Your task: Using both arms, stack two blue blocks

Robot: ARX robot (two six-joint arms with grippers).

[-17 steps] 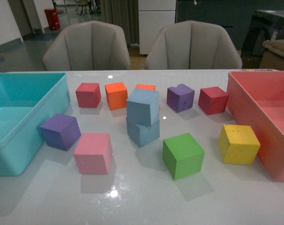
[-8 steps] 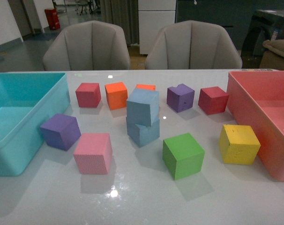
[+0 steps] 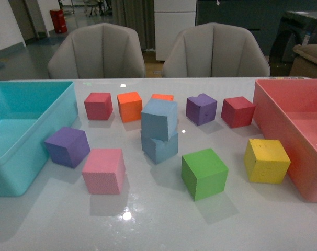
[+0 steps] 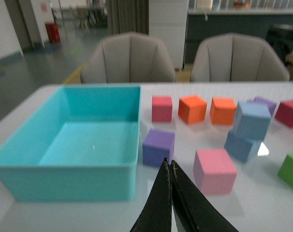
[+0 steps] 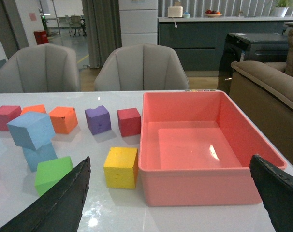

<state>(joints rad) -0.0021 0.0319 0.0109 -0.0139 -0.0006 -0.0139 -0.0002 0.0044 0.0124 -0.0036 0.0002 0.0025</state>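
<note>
At the centre of the front view, the upper blue block (image 3: 159, 118) sits skewed on the lower blue block (image 3: 159, 146). The left gripper (image 4: 171, 166) is pinched closed on nothing; the right gripper (image 5: 170, 193) is spread wide, empty.

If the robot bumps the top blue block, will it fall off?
Probably, yes. The top blue block sits twisted and a bit tilted on the bottom blue block, so a sideways nudge could tip it off. It looks like pitted foam, so it is likely light and easy to shove. If it falls, it would probably tumble, not roll, and not break.
</note>
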